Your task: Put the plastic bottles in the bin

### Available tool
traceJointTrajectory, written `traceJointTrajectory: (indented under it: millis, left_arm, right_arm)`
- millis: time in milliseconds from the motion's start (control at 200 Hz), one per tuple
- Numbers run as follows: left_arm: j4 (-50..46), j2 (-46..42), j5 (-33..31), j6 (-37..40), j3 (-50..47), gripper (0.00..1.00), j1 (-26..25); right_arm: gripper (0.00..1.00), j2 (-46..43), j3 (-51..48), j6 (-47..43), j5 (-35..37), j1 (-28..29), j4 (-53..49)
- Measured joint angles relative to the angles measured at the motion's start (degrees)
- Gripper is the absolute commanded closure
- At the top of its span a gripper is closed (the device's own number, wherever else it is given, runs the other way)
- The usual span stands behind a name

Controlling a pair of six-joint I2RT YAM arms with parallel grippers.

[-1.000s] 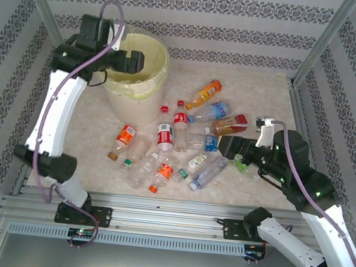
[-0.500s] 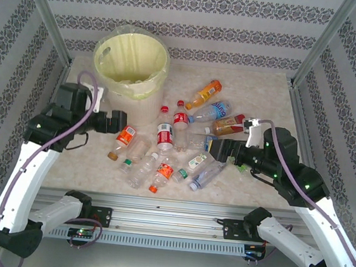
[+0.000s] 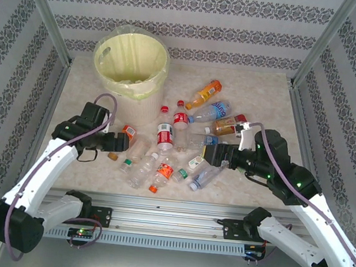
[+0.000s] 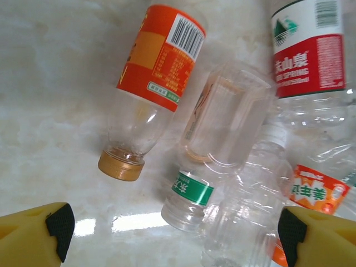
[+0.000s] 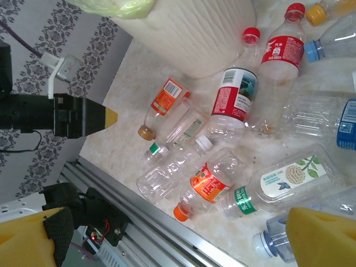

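Observation:
The pale-yellow bin (image 3: pixel 110 55) stands at the back left, its cream wall (image 5: pixel 194 33) in the right wrist view. Several plastic bottles lie on the table in front of it. My left gripper (image 3: pixel 121 143) is open and low beside an orange-labelled bottle with a gold cap (image 4: pixel 150 94). A clear bottle with a green band (image 4: pixel 192 189) lies below its fingers (image 4: pixel 55 225). My right gripper (image 3: pixel 211 153) is open above the right side of the pile, over an orange-capped bottle (image 5: pixel 208 186) and a white-labelled one (image 5: pixel 283 178).
The marble-pattern table (image 3: pixel 86 159) ends in a metal rail (image 3: pixel 169 215) at the near edge. Patterned walls and metal posts close in the sides. A red-labelled water bottle (image 4: pixel 308 61) and orange and brown bottles (image 3: pixel 204 93) lie further back.
My left arm came away from over the bin and dropped towards the table beside the orange-labelled bottle. My right gripper moved left, closer over the pile of bottles.

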Motion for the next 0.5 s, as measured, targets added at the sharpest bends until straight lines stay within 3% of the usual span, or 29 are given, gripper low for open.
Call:
traceJointTrajectory:
  millis: [500]
  left_arm:
    - [9.57,13.75,-4.13,-2.32,-1.92,0.19,0.0]
  right_arm:
    - [0.02,-0.9,-2.05,1.25,0.0,0.74,1.29]
